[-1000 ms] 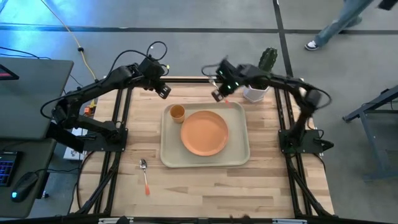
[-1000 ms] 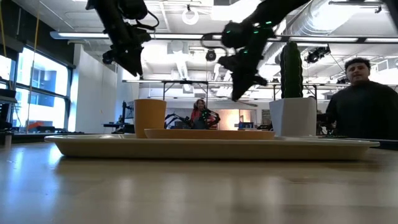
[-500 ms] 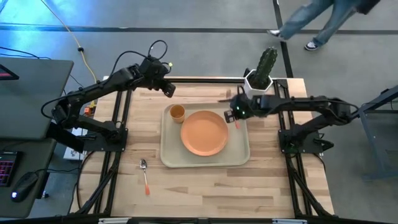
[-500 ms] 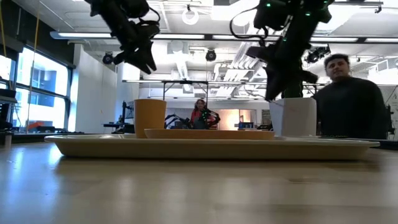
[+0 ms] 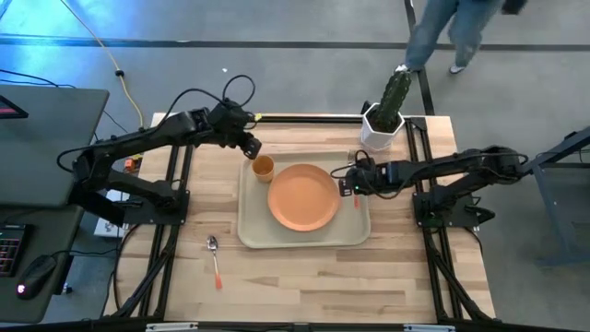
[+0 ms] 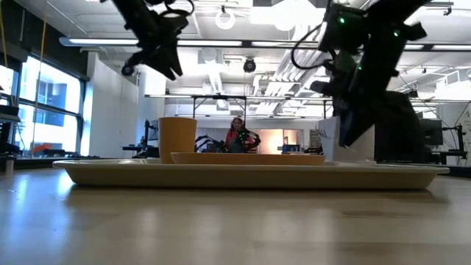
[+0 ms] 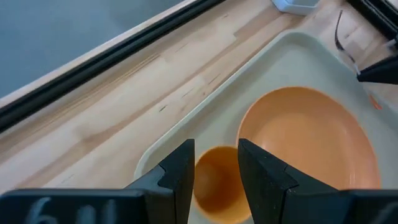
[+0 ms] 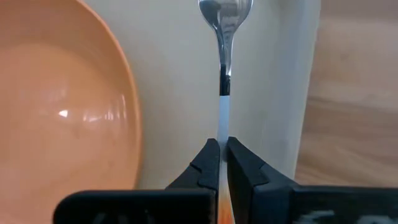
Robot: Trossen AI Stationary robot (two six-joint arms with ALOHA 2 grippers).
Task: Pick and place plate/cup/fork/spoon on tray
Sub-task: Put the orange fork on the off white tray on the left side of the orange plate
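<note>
On my overhead feed the tray (image 5: 304,242) lies in the middle of the wooden table (image 5: 369,277), and it is where everything has to end up. The plate (image 5: 302,196) already sits on the tray's centre-right. The cup (image 5: 263,167) stands upright on the tray near the far-left corner, just beside the plate, so I judge both of those done. My left gripper (image 7: 216,149) hangs above the cup with its fingers apart and nothing between them, clear of the rim. My right gripper (image 8: 222,146) is clamped on the handle of the fork (image 8: 224,37), low over the bare strip of tray between the plate and the right-hand rim. I am holding it lengthwise along that strip because I think that is the only gap a long, thin piece fits without riding up on the plate. I cannot tell whether the fork's head touches the tray yet. The spoon (image 5: 214,256) lies on the table off the tray's near-left corner, well apart from both arms and not yet picked.
</note>
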